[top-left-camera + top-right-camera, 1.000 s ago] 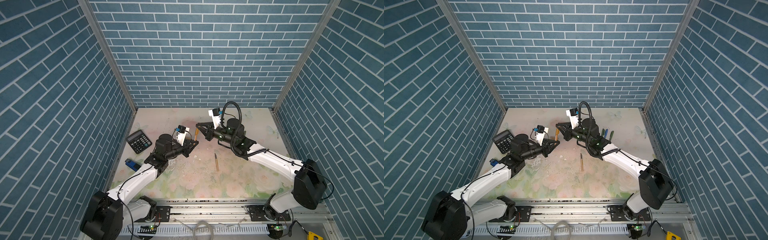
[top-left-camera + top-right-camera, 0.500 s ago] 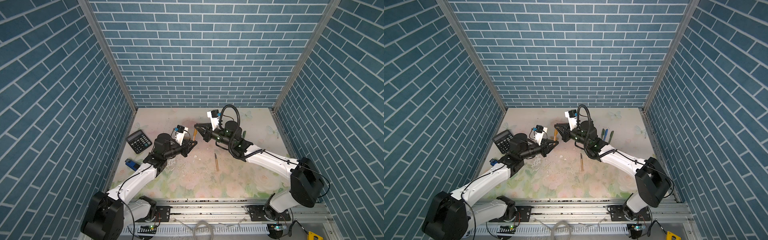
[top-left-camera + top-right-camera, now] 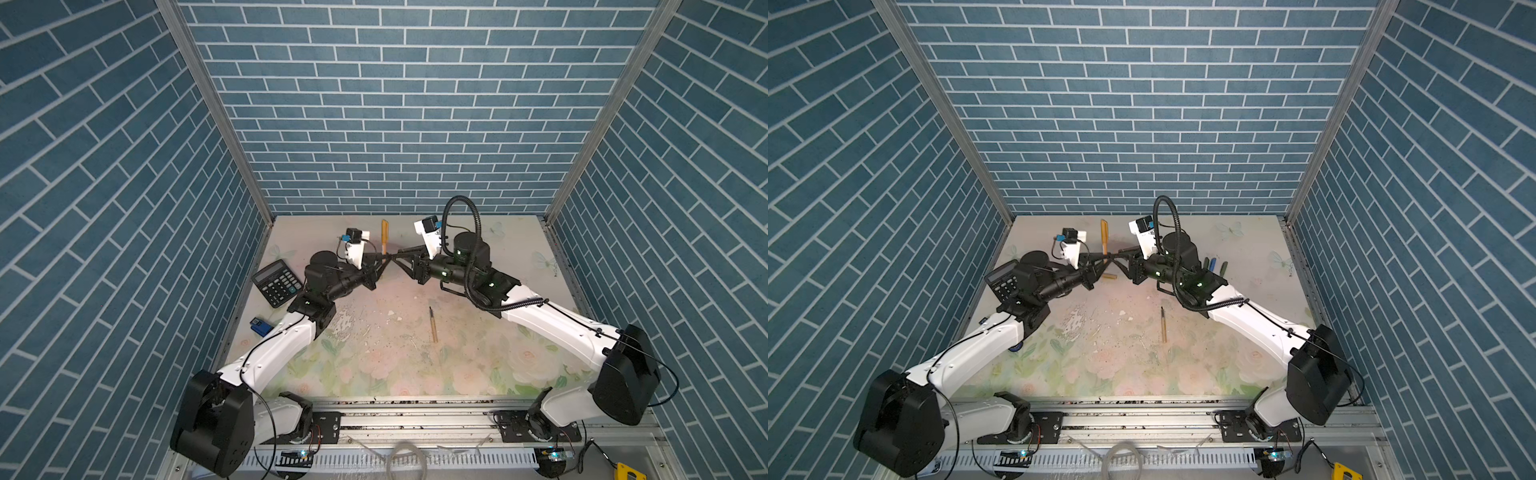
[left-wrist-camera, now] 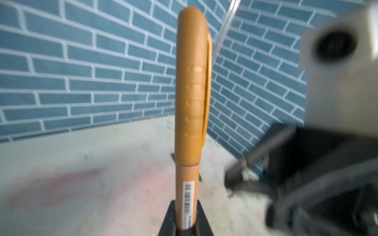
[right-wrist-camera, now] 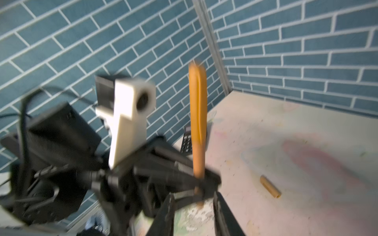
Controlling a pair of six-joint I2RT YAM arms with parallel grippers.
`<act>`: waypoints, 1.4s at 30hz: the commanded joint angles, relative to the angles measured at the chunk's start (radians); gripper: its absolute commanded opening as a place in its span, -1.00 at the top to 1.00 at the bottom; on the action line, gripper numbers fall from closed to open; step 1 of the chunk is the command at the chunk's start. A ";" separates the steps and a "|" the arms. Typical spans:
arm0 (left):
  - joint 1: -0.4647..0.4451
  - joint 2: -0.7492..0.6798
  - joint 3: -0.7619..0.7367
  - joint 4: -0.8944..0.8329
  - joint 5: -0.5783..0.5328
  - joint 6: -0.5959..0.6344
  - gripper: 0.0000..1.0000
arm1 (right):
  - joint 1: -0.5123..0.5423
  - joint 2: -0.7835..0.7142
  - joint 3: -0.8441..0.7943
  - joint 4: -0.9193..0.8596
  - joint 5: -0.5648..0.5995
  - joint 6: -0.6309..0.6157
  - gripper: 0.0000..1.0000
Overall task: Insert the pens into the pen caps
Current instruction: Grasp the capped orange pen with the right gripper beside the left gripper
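Worktop (image 3: 519, 243), centre-back. The two arms meet tip to tip above it.

Left pincer (image 4: 186, 222): clamped on the lower barrel of a tan-gold pen (image 4: 187, 183), which stands upright with its top toward 12 o'clock in the top views. The low grip leaves the whole upper end free, likely so a cap can go on from above.

Orange-brown cap (image 4: 191, 81): sits over the pen's upper end, clip down one side, rim flush around the barrel. It looks fully seated, so I judge this pair done.

Right pincer (image 5: 194, 199): jaws apart, holding nothing. It faces the pen from 3 o'clock, with the pen's foot near its tips. Whether they touch the barrel, I cannot tell.

Still to do, by the look of it:
- loose pen (image 3: 433, 326), bare dark tip toward 12 o'clock, lying flat at 5 o'clock from the pincers, well apart;
- loose cap (image 5: 270, 187), tan, on its side just below the pincers at 6 o'clock.

Green and blue pens (image 3: 1213, 264) lie at 3 o'clock, partly hidden behind the right arm. Capped or not, cannot tell.

Calculator (image 3: 277, 282) sits at 9 o'clock, out of the way.
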 commanded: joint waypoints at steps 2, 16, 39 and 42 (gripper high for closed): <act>0.001 0.013 0.016 0.162 -0.064 -0.090 1.00 | 0.011 -0.076 0.091 -0.217 -0.024 -0.093 -0.02; -0.104 -0.019 0.017 0.105 -0.072 -0.061 1.00 | 0.011 -0.131 0.138 -0.283 0.081 -0.135 -0.05; -0.182 0.000 0.029 0.075 -0.046 -0.026 1.00 | 0.011 -0.087 0.180 -0.248 0.143 -0.107 0.04; -0.182 -0.004 0.030 0.075 -0.044 -0.028 1.00 | 0.007 -0.052 0.216 -0.257 0.153 -0.110 0.12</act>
